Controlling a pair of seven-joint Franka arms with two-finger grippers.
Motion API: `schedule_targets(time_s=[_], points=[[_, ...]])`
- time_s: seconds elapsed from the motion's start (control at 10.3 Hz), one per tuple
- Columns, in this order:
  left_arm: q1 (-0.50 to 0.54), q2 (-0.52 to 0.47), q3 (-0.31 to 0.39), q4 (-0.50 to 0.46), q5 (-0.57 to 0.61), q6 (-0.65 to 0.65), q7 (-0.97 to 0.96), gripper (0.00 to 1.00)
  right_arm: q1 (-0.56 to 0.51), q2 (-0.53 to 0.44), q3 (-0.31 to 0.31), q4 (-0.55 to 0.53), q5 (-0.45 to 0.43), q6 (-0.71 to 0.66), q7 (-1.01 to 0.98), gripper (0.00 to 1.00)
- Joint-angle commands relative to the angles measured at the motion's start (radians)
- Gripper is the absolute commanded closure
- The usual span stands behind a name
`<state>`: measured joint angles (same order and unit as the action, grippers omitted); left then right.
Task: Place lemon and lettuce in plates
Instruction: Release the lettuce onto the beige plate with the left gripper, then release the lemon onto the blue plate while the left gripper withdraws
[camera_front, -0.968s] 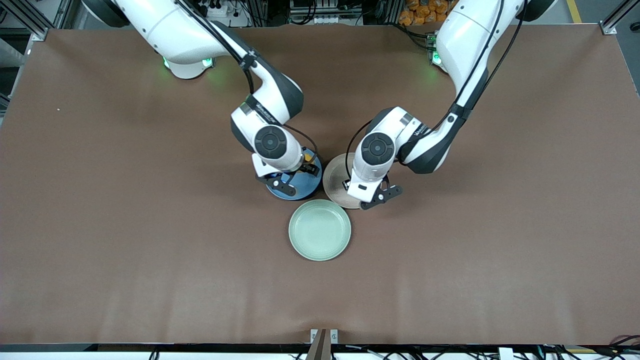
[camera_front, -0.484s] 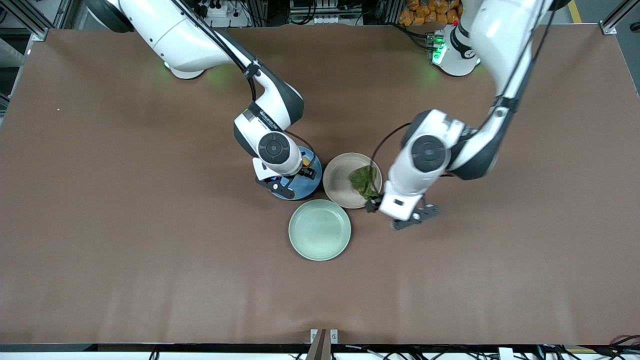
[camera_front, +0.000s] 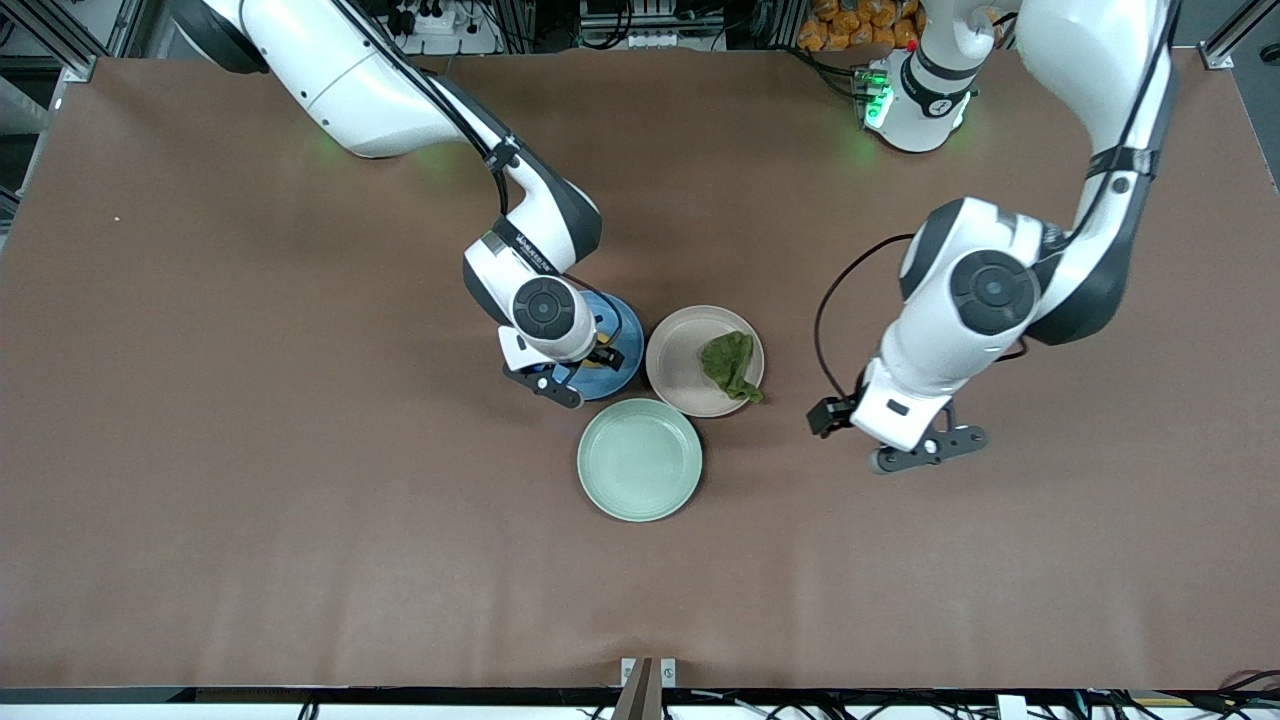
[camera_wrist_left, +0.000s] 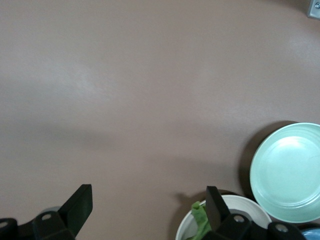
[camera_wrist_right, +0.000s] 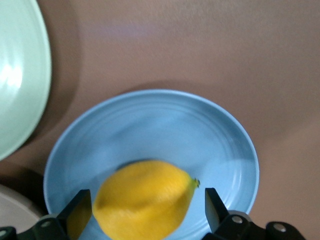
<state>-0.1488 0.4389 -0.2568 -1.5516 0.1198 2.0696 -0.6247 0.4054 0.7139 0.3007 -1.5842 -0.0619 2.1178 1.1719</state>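
A mint plate (camera_front: 640, 460) sits nearest the camera on the counter (camera_front: 250, 500), empty and apparently no part of the job. Just above it the beige plate (camera_front: 690, 362) carries the lettuce (camera_front: 729, 365), which lies toward the left arm's side of the dish with its tapered end draped at the rim, so that half of the task looks done. The left hand (camera_front: 900, 447) hangs over bare counter toward the left arm's end, well apart from the leaf, its fingers (camera_wrist_left: 76, 207) spread wide and empty.

Beside the beige plate, the blue plate (camera_front: 618, 362) holds the lemon (camera_wrist_right: 145, 196). The right hand (camera_front: 556, 378) hovers directly over it, fingers (camera_wrist_right: 77, 211) parted on either side of the fruit; whether they touch its skin cannot be told. The lemon appears to rest on the blue dish, suggesting a release at the drop point rather than a carry.
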Motion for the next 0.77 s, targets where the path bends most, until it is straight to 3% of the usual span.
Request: schedule_targets(time_s=[0.0, 0.29, 0.68], points=[[0.066, -0.078, -0.009, -0.018, -0.017, -0.066, 0.118, 0.0, -0.034, -0.014, 0.009, 0.004, -0.027, 0.008, 0.006, 0.0], [0.139, -0.156, -0.007, -0.019, -0.014, -0.179, 0.273, 0.0, -0.097, -0.018, 0.009, 0.072, -0.099, 0.004, -0.047, 0.0], [0.206, -0.299, -0.004, -0.018, -0.022, -0.31, 0.319, 0.0, -0.261, -0.021, 0.009, 0.072, -0.104, -0.022, -0.347, 0.0]])
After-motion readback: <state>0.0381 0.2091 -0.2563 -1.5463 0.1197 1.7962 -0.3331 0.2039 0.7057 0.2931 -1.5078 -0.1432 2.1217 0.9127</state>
